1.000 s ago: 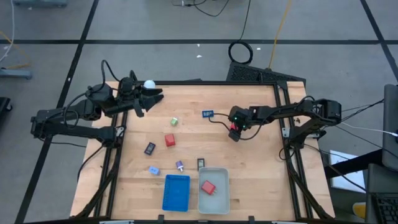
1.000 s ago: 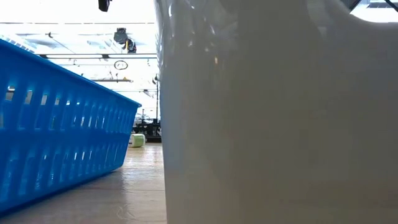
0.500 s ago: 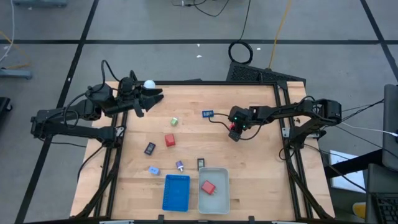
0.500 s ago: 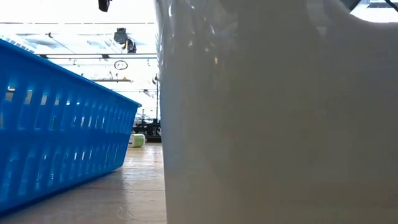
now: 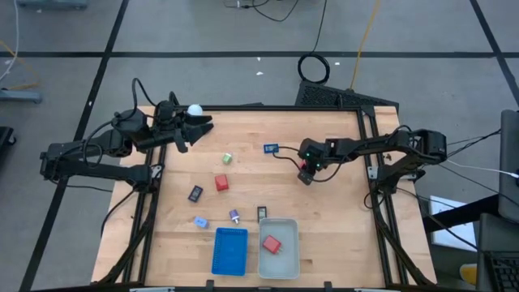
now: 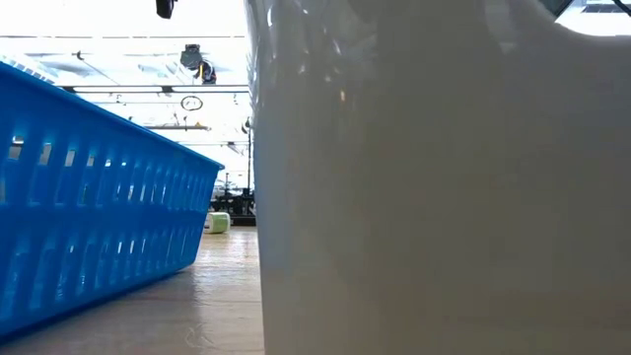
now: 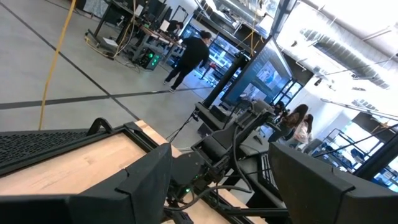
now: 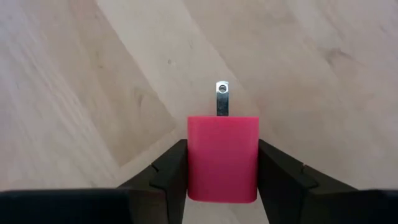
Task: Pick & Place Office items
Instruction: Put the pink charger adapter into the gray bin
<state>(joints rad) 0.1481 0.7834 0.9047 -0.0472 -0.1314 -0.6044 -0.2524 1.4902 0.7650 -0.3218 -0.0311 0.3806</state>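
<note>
My right gripper (image 8: 222, 168) is clamped on a red blocky item (image 8: 222, 155), one finger (image 8: 165, 177) pressed to each flat side, with a single metal prong (image 8: 222, 98) sticking out of its far end, so I take it for a small plug adapter. From above, this grip sits at about three o'clock from the table's middle (image 5: 306, 169), low over the wooden table (image 5: 340, 219).

I judge it a hard plastic shell: stiff, light, not fragile, but smooth-sided and so a little slippery. The broad flat faces are the place to hold it, well back from the prong, and that is where I have it. It looks squarely seated, so I expect it to lift without twisting.

My left gripper (image 5: 195, 126) waits at the table's ten o'clock corner, jaws standing apart and holding nothing, just beside the white ball (image 5: 195, 110).

The other pieces lie well apart from me: a red block (image 5: 221, 183) and a green one (image 5: 228, 159) near the centre, and a red one (image 5: 271, 243) already in the pale grey tray (image 5: 279, 261) at six o'clock, next to the blue tray (image 5: 230, 250)
</note>
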